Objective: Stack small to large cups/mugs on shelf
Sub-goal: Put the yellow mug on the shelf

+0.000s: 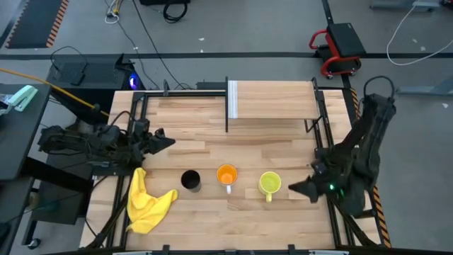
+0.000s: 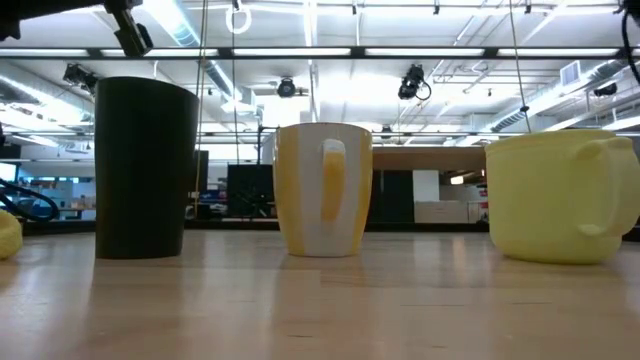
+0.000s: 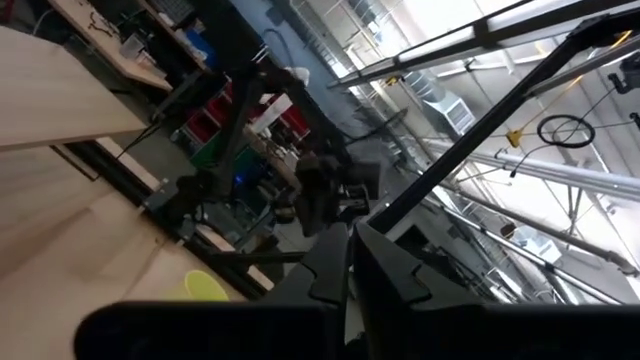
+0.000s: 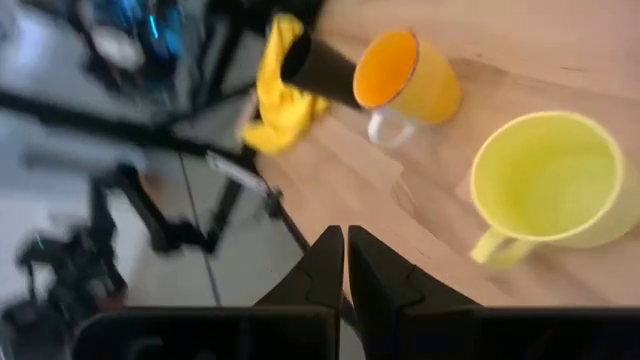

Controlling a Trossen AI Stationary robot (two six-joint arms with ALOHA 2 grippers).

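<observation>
Standing in a single row across the near part of the wooden butcher-block tabletop [image 1: 212,219], the three cups are upright, well apart and untouched: the taller black cup [image 1: 190,180] toward the left, the orange mug with a white handle [image 1: 226,175] in the middle, and the yellow-green mug with a handle [image 1: 270,183] toward the right. This spacing appears intended to give either arm clear access to one cup at a time. The light wooden shelf board with a white upright end panel [image 1: 272,100] sits at the far side of the table and carries no cup, so stacking has not begun. The right gripper [image 1: 309,188] hangs just beside the yellow-green mug, fingers pressed together and holding nothing. The left gripper [image 1: 164,142] is near the table's left edge, fingers likewise together and empty. A crumpled yellow cloth [image 1: 145,202] lies near the left front corner. Beyond the table, grey floor carries cables and a red-and-black cart [image 1: 340,46].
</observation>
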